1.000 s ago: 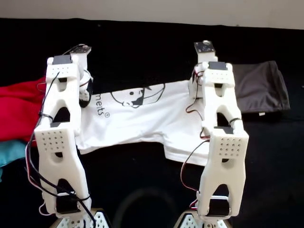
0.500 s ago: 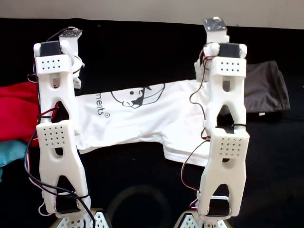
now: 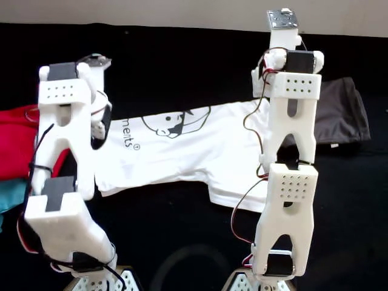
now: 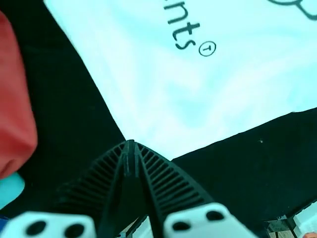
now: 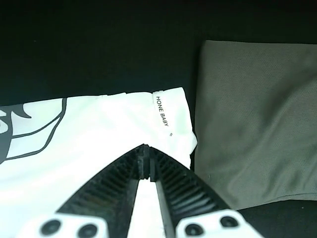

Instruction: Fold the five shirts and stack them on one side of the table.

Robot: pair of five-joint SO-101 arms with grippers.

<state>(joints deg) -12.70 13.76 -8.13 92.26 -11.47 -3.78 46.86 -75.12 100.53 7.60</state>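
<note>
The white shirt point(image 3: 182, 151) lies folded in half lengthwise on the black table point(image 3: 182, 66) between the two arms, with its printed side up and one sleeve pointing toward the arm bases. It has not shifted during the last second. At the right side, a grey shirt point(image 3: 342, 112) lies folded just beside the white one. At the left side there is a red shirt point(image 3: 15, 145), and a teal shirt point(image 3: 11, 193) lies next to it, nearer to the bases.

The left arm point(image 3: 63, 139) has changed the most. Half a second ago it was stretched forward over the left end of the white shirt; now it has pulled back and lifted, and its lower part stands closer to the high camera. The left claw point(image 4: 130, 146) is clenched, with its two jaws pressed together at the tip and nothing between them. The tip is seen just at the hem of the white shirt point(image 4: 198, 89), where the cloth meets the table, with the red shirt point(image 4: 12, 99) off to one side.

The right arm point(image 3: 291, 121) has lifted higher above the table than one second ago. The right claw point(image 5: 145, 148) is also clenched and holds nothing. It hangs over the corner of the white shirt point(image 5: 99, 129), near the grey shirt point(image 5: 252, 124).
</note>
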